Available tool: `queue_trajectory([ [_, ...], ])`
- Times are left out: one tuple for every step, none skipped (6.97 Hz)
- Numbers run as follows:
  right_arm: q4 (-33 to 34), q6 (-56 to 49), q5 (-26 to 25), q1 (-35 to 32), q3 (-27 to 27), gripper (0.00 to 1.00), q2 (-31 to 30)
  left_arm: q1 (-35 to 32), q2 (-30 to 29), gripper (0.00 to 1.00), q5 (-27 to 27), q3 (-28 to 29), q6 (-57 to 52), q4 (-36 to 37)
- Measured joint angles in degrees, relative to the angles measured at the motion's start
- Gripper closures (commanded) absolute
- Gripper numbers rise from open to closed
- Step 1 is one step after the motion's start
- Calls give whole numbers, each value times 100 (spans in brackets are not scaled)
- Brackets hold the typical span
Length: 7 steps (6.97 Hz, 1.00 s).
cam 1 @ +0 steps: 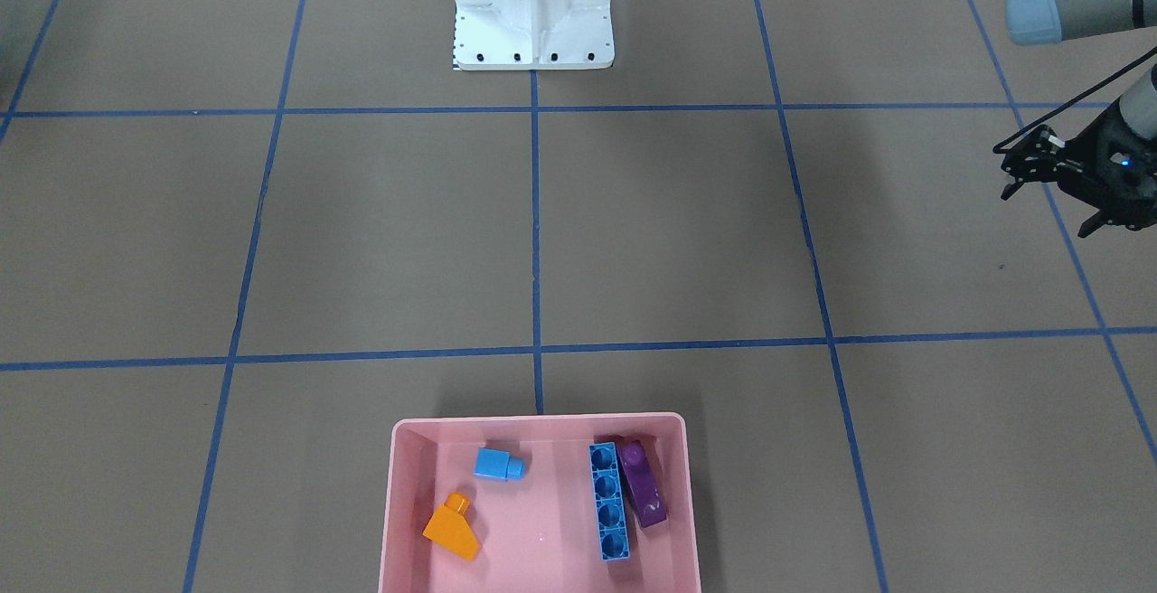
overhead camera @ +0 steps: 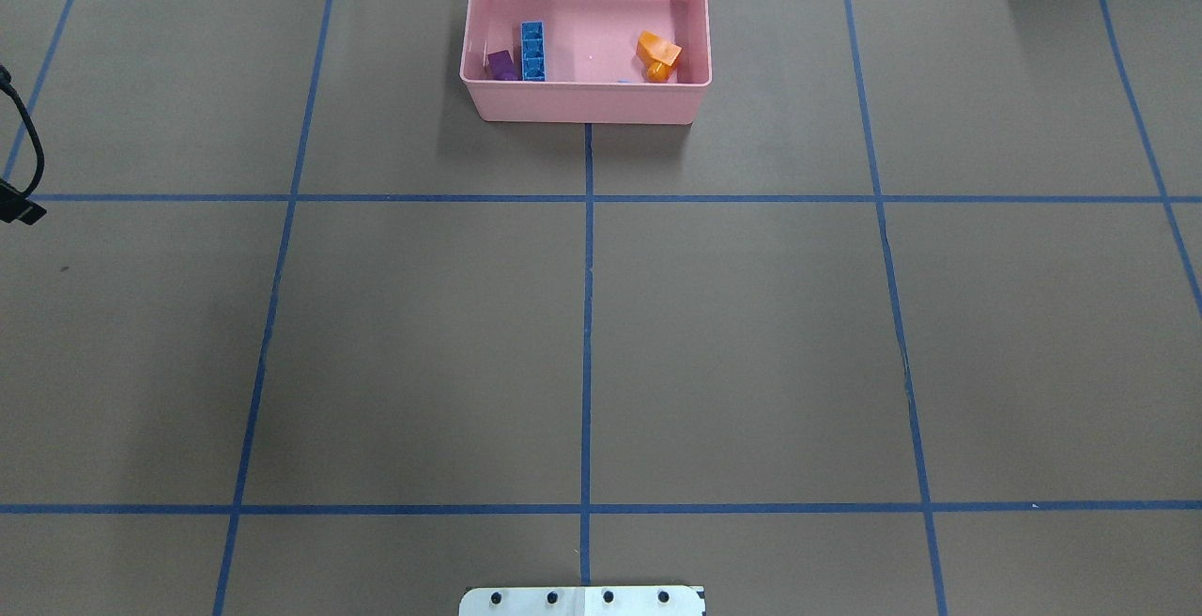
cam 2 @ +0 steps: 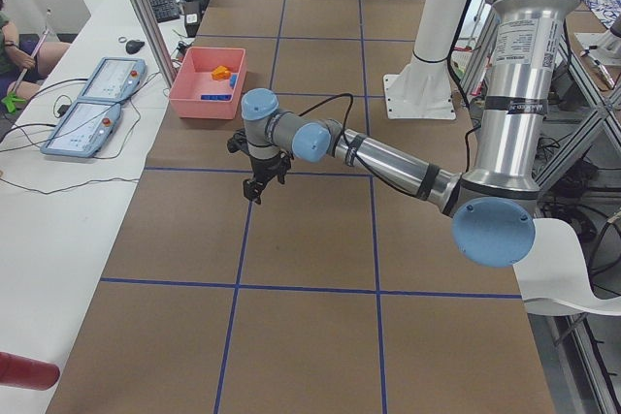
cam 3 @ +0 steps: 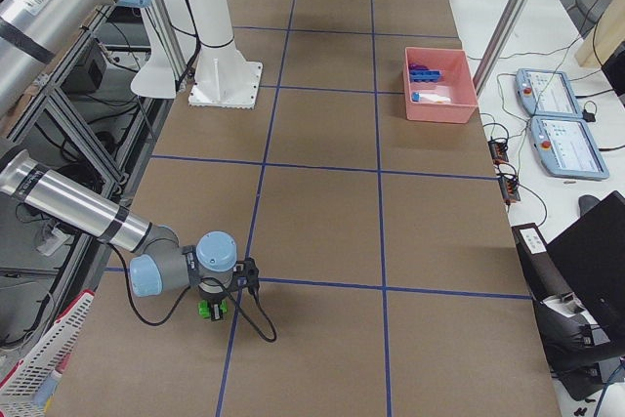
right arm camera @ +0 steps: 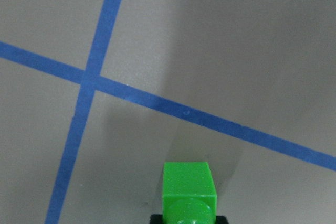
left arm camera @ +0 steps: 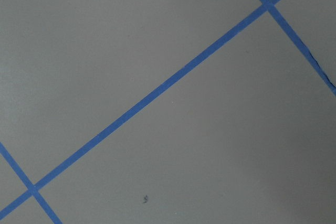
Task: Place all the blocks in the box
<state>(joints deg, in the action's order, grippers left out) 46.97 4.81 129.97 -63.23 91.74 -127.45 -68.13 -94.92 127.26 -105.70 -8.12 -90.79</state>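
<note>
The pink box (cam 1: 402, 521) (overhead camera: 582, 100) stands at the table's far edge from the robot. Inside it lie an orange sloped block (cam 1: 452, 528), a small blue cube (cam 1: 497, 464), a long blue four-stud block (cam 1: 609, 503) and a purple block (cam 1: 644, 483). The small green block (right arm camera: 189, 190) (cam 3: 207, 309) stands on the table at a tape crossing, far from the box, with my right gripper (cam 3: 213, 300) shut on it. My left gripper (cam 1: 1048, 209) hovers open and holds nothing, over bare table at the robot's left side.
The white robot base (cam 1: 533, 14) stands at the middle of the near edge. Two tablets (cam 2: 97, 99) and cables lie on a side bench beyond the box. A person sits at that bench's end (cam 2: 15, 46). Blue tape lines grid the brown table.
</note>
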Motion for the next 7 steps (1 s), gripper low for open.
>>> queue_trajectory([
  [-115,1,-89,-12,86,100,-4,-3,2,0,0,-32,10,2],
  [-174,0,-173,-42,310,100,-11,-6,60,0,0,-88,108,8],
  [-182,-6,-233,-130,602,100,-2,-26,203,0,-2,-154,467,13],
  [-132,-2,-233,-247,864,100,40,-110,347,0,-6,-202,946,14],
  [148,18,-169,-366,1175,100,159,-326,445,0,-4,-215,1215,13],
  [840,30,-80,-525,1603,100,431,-623,520,0,22,-204,1299,20],
  [1859,35,-13,-686,2083,100,914,-925,626,0,58,-187,1186,40],
])
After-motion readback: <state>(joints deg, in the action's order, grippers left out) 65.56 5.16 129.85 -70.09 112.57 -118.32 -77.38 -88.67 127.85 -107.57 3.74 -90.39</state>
